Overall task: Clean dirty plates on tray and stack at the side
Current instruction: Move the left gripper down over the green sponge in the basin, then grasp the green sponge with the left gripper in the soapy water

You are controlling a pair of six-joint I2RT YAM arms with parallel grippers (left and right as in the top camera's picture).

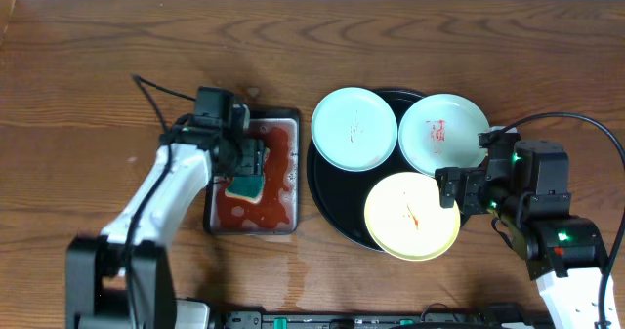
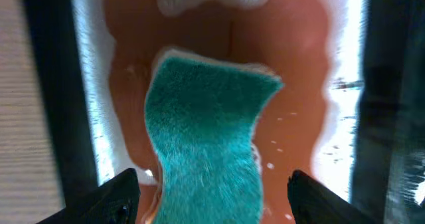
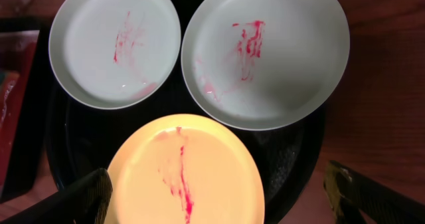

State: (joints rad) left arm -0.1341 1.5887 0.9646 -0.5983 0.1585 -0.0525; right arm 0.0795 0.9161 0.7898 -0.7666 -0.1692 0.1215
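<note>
Overhead looks straight down, sharing with the close left wrist the small rectangular black tray [image 1: 279, 210] at nine o'clock, and with the higher right wrist the large round glossy black tray [image 1: 337, 197] at three o'clock.

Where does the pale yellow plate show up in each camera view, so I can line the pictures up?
Overhead: the pale yellow plate lies low and right of centre, on the lower part of the black tray.
Left wrist: not in it; that view shows a green sponge.
Right wrist: bottom centre, cut off by the lower edge.
Shared landmark: the black tray under the plate, seen in the overhead and right wrist views.
</note>
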